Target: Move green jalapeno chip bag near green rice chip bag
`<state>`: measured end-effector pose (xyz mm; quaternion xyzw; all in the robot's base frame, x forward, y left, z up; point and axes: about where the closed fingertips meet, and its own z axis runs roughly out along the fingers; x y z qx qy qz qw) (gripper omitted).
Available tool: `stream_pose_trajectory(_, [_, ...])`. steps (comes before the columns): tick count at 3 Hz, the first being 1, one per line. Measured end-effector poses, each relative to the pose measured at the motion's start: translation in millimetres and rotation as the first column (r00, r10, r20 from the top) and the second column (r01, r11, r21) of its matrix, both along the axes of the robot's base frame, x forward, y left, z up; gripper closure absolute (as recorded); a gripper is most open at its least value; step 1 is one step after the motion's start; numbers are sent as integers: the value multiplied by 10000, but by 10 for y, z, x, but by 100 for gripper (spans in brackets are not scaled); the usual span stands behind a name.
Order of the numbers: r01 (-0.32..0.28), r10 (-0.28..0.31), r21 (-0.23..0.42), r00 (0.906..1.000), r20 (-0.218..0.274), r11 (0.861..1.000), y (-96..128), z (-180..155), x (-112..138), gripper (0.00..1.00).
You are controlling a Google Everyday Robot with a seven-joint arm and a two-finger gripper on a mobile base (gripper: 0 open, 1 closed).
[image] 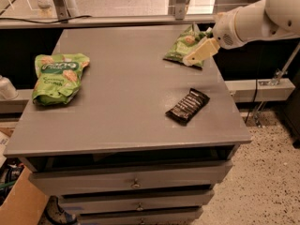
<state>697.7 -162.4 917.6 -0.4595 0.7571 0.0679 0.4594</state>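
Observation:
The green jalapeno chip bag (183,48) is a small olive-green crinkled bag with a small orange picture. It lies near the back right corner of the grey table (131,97). The green rice chip bag (57,75) is larger and bright green with a dark logo band. It lies at the table's left side, far from the jalapeno bag. My gripper (199,54) reaches in from the right on a white arm. Its tan finger (201,52) lies over the right edge of the jalapeno bag.
A black snack bar wrapper (188,106) lies on the right part of the table, in front of the jalapeno bag. Drawers (136,183) sit under the tabletop. A cardboard box (18,205) stands on the floor at the lower left. A counter rail (117,20) runs behind the table.

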Motion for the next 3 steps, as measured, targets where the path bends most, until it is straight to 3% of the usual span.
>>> stream_pose_trajectory(1, [387,-401,679,9990,193,9969,41,-91,359,0])
stream_pose_trajectory(2, [616,-631,944,9979,121,9936,101,-222,711,0])
stream_pose_trajectory(3, [681,-672,753,9976,-143,9948,160,-335,901,0])
